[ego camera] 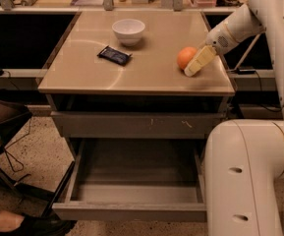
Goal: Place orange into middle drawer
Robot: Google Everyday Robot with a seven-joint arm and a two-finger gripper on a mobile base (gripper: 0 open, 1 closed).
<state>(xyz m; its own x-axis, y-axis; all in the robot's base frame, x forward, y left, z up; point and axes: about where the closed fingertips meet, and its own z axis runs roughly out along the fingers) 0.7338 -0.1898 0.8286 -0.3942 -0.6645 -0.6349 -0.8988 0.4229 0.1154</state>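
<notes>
The orange (185,57) sits on the cabinet top (146,77) near its right edge. My gripper (197,63) comes in from the upper right on the white arm and lies low against the orange's right side, touching it or nearly so. The middle drawer (131,211) is pulled wide open below the top; its grey tray holds nothing I can see. Above it is a closed grey drawer front with white scratch marks (151,124).
A white bowl (128,30) stands at the back of the top and a dark flat packet (114,55) lies in front of it. My white body (244,176) fills the lower right beside the open drawer. A chair and a person's foot (14,220) are at the lower left.
</notes>
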